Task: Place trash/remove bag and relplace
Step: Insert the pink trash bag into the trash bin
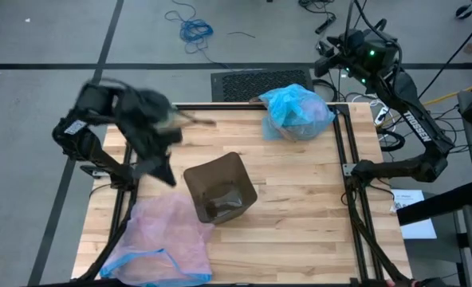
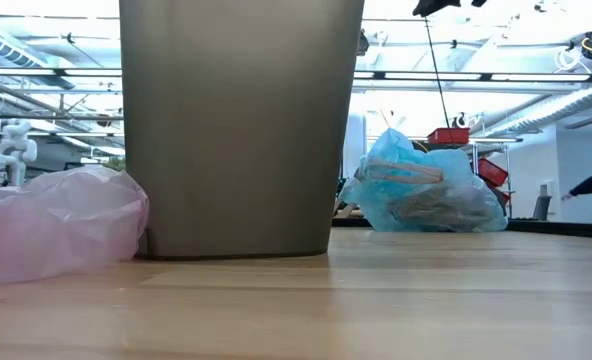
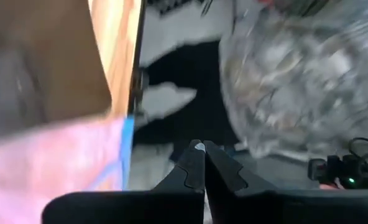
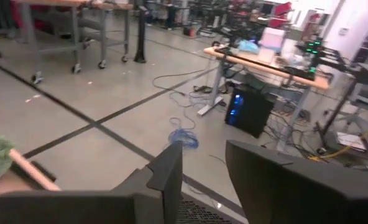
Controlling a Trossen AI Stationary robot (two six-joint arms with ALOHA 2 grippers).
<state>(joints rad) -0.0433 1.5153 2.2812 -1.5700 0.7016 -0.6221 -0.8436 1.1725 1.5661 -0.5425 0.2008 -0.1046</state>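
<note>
The light-blue bag (image 1: 297, 112) lies bunched on the table near its far right corner, with brown trash (image 2: 426, 205) showing through its wall. The brown bin (image 1: 220, 188) stands upright on its base mid-table (image 2: 241, 130). My left gripper (image 1: 166, 175) is shut with nothing between its fingers (image 3: 199, 149); it hangs above the table left of the bin. My right gripper (image 1: 325, 54) is raised beyond the table's far edge, pointing out over the floor, open with nothing between its fingers (image 4: 204, 152).
A translucent pink bag with a blue rim (image 1: 160, 237) lies spread at the near left, beside the bin (image 2: 56, 225). A dark grille (image 1: 252, 82) sits past the far edge. A blue cable coil (image 1: 194, 30) lies on the floor. The wood right of the bin is bare.
</note>
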